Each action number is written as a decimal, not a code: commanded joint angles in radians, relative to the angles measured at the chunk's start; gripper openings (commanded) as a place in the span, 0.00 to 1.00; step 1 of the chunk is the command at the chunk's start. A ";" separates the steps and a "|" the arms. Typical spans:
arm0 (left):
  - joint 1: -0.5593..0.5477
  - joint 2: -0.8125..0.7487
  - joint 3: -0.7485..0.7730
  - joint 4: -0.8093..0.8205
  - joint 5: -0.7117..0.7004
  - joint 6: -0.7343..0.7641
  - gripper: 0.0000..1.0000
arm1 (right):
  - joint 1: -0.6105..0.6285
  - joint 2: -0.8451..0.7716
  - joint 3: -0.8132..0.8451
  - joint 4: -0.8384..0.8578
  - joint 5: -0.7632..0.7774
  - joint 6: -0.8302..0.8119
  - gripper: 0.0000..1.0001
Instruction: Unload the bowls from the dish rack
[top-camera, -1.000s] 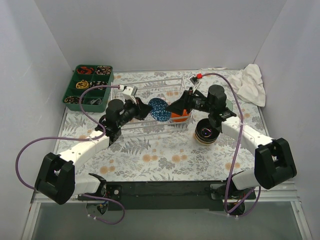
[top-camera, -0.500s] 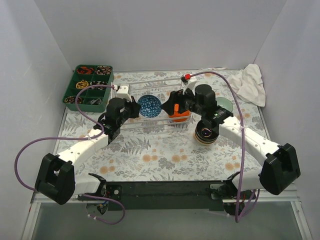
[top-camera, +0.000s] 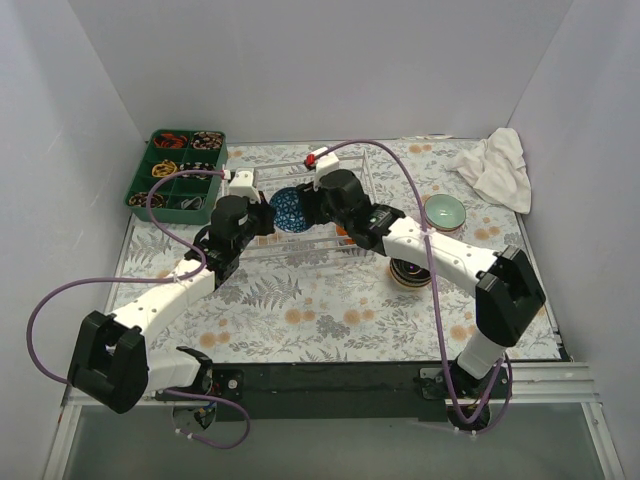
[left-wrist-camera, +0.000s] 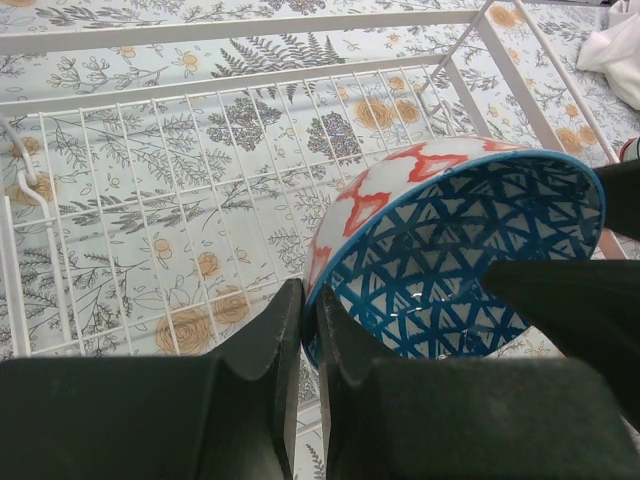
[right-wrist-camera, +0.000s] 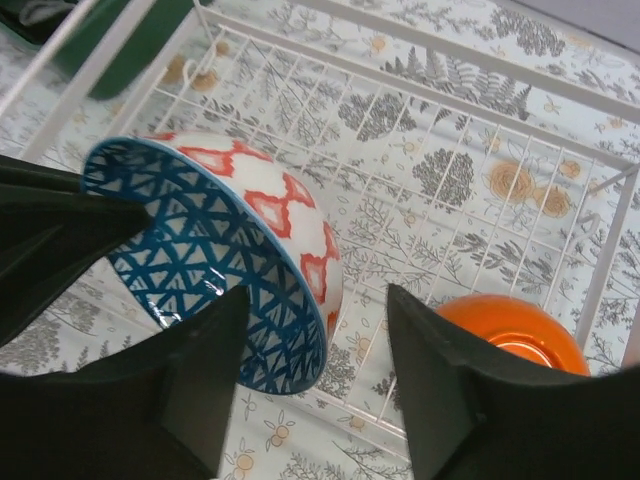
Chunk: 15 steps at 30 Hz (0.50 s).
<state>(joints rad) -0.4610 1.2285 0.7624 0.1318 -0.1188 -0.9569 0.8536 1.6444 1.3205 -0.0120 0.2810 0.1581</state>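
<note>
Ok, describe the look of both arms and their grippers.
Both arms are built alike: white links between bulky black joints, the left arm and right arm. A purple cable loops along each. The left gripper and right gripper have plain black, wedge-shaped fingers. A red-tipped plug sits on the right wrist.

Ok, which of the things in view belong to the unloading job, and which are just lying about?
Job: blue-lined bowl in the left claw, orange bowl, dish rack, pale green bowl, bowl stack.
Lying about: green compartment tray, white cloth.
</note>
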 joint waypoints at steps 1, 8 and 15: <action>-0.001 -0.060 0.048 0.049 -0.028 0.010 0.00 | 0.015 0.049 0.100 -0.034 0.087 -0.042 0.57; -0.001 -0.081 0.046 0.051 -0.027 0.018 0.00 | 0.025 0.066 0.154 -0.091 0.127 -0.048 0.05; -0.002 -0.150 0.006 0.100 -0.004 0.044 0.47 | 0.015 0.003 0.163 -0.181 0.193 -0.051 0.01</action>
<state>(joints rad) -0.4702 1.1656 0.7643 0.1471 -0.1238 -0.9367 0.8734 1.7226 1.4441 -0.1360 0.4129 0.1234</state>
